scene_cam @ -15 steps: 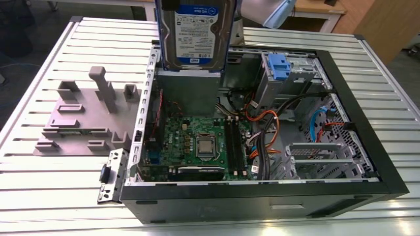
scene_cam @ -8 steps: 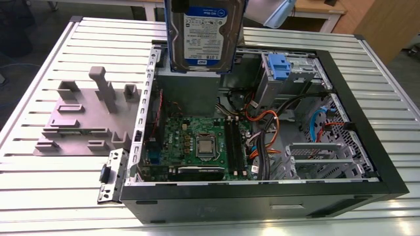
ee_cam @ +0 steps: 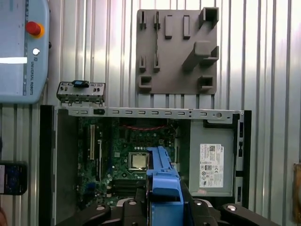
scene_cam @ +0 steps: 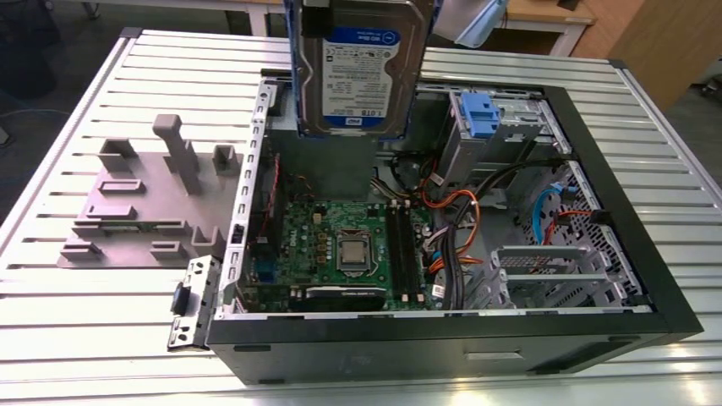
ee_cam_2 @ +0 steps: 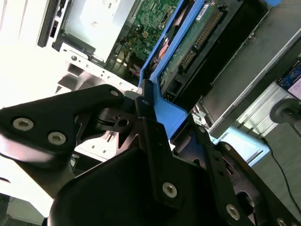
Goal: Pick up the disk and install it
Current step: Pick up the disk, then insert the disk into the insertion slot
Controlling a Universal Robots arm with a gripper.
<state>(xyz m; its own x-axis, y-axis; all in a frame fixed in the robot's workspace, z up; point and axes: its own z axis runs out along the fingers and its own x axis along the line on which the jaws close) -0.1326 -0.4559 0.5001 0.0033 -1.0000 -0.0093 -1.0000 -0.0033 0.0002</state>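
Hand (ee_cam: 164,205) gripping disk (scene_cam: 358,68) by blue carrier, disk top cut off in exterior view, over PC case (scene_cam: 451,347)

The open computer case (scene_cam: 451,338) lies on the tabletop (scene_cam: 101,321). A fixture plate (scene_cam: 124,220) sits just beside it, on the exterior view's left. Inside the case, the motherboard (scene_cam: 338,245) lies left of the drive cage (scene_cam: 542,271), with the power supply (ee_cam: 211,160) beside it. The disk (scene_cam: 358,68) hangs upright above the case's far side, clamped in the hand (ee_cam_2: 164,117).
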